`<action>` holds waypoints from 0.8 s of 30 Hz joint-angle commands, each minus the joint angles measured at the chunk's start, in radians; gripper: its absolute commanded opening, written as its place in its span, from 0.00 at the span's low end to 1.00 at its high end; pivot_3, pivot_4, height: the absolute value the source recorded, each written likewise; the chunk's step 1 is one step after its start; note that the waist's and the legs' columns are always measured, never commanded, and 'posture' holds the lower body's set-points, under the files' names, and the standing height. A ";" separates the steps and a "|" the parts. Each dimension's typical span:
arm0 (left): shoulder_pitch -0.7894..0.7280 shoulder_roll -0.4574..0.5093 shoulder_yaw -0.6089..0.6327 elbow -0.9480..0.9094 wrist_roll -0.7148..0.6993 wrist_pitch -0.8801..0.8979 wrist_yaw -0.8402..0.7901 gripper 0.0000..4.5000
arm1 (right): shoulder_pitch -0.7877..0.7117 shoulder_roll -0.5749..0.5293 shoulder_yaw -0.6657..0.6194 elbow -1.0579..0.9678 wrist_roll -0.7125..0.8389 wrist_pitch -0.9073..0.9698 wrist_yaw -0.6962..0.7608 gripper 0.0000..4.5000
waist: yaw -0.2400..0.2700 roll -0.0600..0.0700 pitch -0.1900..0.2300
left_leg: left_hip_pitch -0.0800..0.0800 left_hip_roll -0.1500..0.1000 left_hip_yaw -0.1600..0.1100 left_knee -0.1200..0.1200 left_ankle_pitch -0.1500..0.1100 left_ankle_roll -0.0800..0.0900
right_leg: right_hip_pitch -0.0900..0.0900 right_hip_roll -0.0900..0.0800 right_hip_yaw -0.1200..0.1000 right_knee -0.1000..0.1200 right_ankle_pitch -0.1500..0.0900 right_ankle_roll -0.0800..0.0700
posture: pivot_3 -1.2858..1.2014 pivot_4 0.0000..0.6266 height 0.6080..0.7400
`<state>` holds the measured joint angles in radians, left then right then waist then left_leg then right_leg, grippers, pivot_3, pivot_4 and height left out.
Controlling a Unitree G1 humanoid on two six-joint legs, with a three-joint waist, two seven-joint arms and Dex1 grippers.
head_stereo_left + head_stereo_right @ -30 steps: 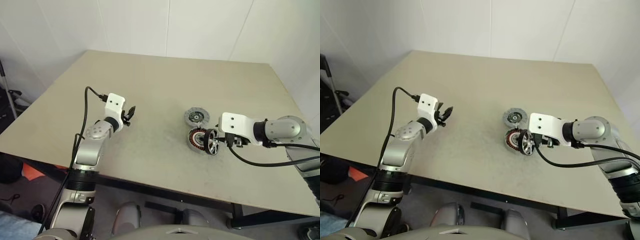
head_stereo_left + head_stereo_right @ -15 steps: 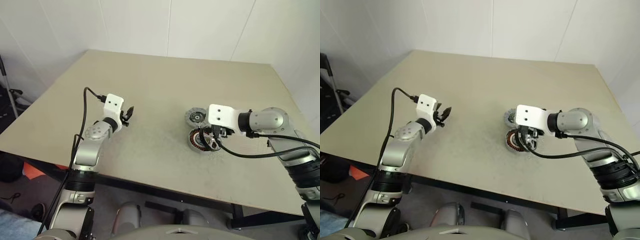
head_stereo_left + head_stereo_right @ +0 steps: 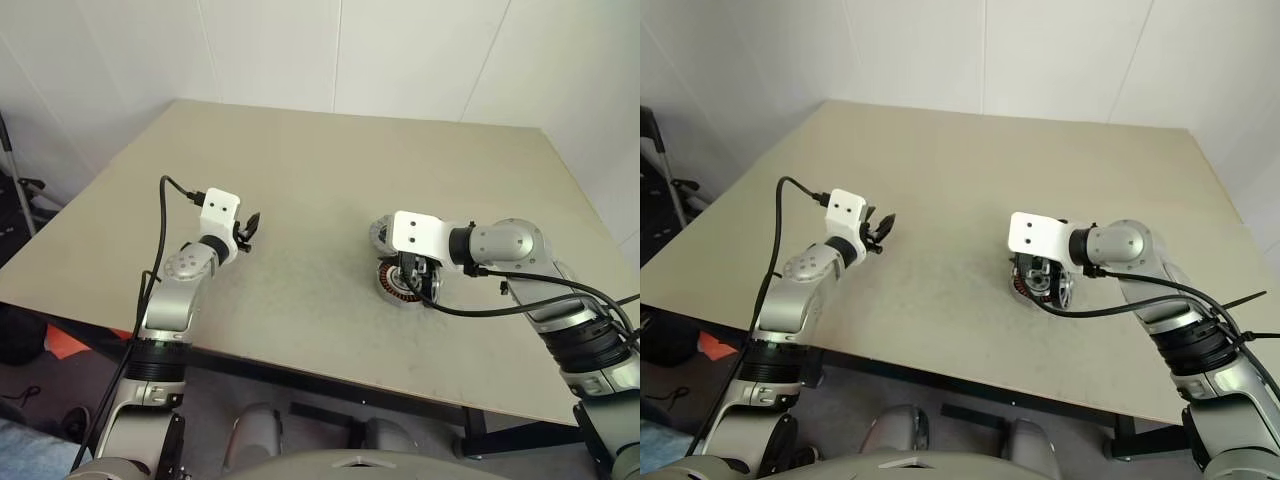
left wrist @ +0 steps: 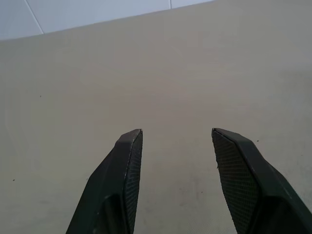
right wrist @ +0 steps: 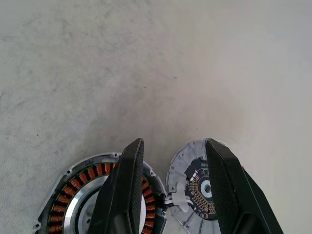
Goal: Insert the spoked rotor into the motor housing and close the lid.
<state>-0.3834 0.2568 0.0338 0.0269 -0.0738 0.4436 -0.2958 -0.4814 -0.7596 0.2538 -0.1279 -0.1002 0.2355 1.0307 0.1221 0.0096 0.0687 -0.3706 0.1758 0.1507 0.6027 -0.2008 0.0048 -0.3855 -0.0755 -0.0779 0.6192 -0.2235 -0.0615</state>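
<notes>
Beige table (image 3: 300, 150), white walls. Small silver spoked rotor (image 3: 1062, 291) stood tilted at rim of round copper-wound motor housing (image 5: 78, 195), ribbed grey lid (image 5: 195, 187) just beside. Left gripper (image 4: 175, 141) and right gripper (image 5: 173, 146) had fingers apart, nothing between tips. Best: level rotor, centre hub, then lower.

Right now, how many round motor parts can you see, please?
3: the motor housing on the table, the lid beside it, the spoked rotor partly hidden under the right arm.
</notes>
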 commanded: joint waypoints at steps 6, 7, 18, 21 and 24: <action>-0.012 0.007 0.008 -0.015 0.000 -0.027 0.008 0.53 | -0.065 -0.007 -0.033 -0.003 -0.008 -0.025 -0.011 0.50 | 0.000 0.000 0.000 | 0.000 0.000 0.000 0.000 0.000 0.000 | 0.000 0.000 0.000 0.000 0.000 0.000 | 0.52 0.00 1.00; -0.010 0.006 0.007 -0.015 0.000 -0.028 0.009 0.53 | -0.070 -0.018 -0.042 -0.008 -0.004 -0.025 -0.005 0.50 | 0.000 0.000 0.000 | 0.000 0.000 0.000 0.000 0.000 0.000 | 0.000 0.000 0.000 0.000 0.000 0.000 | 0.52 0.00 1.00; -0.012 -0.005 -0.007 0.000 0.002 -0.038 0.007 0.53 | -0.045 -0.228 -0.103 0.099 -0.044 -0.108 0.023 0.50 | 0.002 0.000 0.000 | 0.000 0.000 0.000 0.000 0.000 0.000 | 0.000 0.000 0.000 0.000 0.000 0.000 | 0.52 0.00 1.00; -0.011 -0.004 -0.007 0.001 0.003 -0.038 0.005 0.53 | -0.002 -0.262 -0.113 0.075 -0.025 -0.115 0.048 0.50 | 0.001 0.000 0.000 | 0.000 0.000 0.000 0.000 0.000 0.000 | 0.000 0.000 0.000 0.000 0.000 0.000 | 0.52 0.00 1.00; -0.009 -0.002 -0.008 0.001 0.003 -0.039 0.004 0.53 | 0.041 -0.293 -0.137 0.037 -0.005 -0.121 0.075 0.50 | 0.001 0.000 0.000 | 0.000 0.000 0.000 0.000 0.000 0.000 | 0.000 0.000 0.000 0.000 0.000 0.000 | 0.52 0.00 1.00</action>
<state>-0.3824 0.2487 0.0256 0.0436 -0.0720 0.4312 -0.2915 -0.4339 -1.0259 0.1681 -0.0420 -0.1300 0.1310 1.0924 0.1235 0.0096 0.0687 -0.3704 0.1756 0.1508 0.6028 -0.2005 0.0053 -0.3855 -0.0757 -0.0778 0.6193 -0.2236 -0.0614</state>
